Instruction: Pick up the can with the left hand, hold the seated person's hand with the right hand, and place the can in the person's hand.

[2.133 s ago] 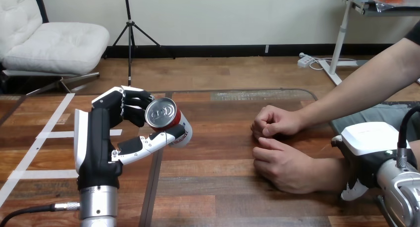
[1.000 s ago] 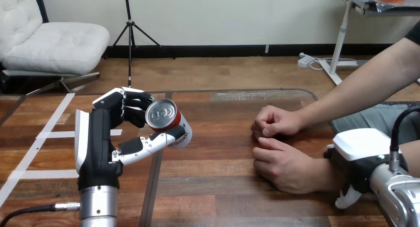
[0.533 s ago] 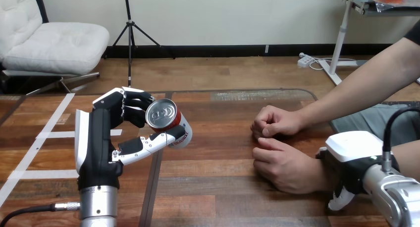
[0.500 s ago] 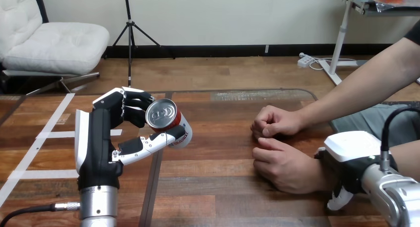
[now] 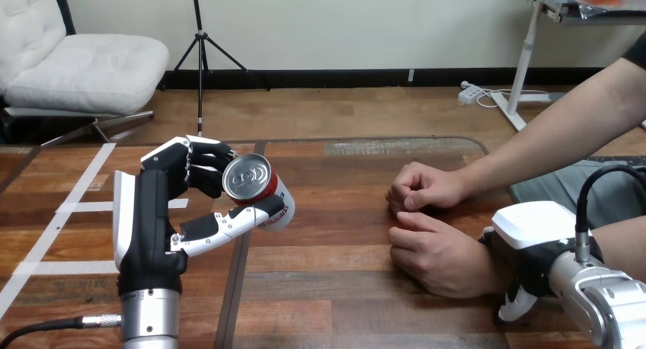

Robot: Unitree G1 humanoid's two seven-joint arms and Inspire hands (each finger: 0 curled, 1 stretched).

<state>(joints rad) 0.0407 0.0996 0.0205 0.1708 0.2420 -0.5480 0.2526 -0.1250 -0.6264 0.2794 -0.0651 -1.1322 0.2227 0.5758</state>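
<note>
Two robot hands are pictured over a wooden desk [image 5: 343, 288]. Nearest, at the lower right, the right robot hand [image 5: 527, 251] is set against the wrist of the person's nearer hand [image 5: 438, 257], its white back shell turned upward; whether that wrist is gripped cannot be told. The nearer hand is rested on the desk as a loose fist. Further in and well apart to the left, the can [image 5: 254, 190] is held up in the left robot hand [image 5: 156, 212], clamped between curled fingers on its far side and the thumb beneath it. The can is tilted, its silver top turned toward the camera. Beyond the nearer fist, the person's farther hand [image 5: 417, 187] is also laid closed on the desk, just beside the first. Strips of white tape [image 5: 76, 208] are seen on the desk at the left.
</note>
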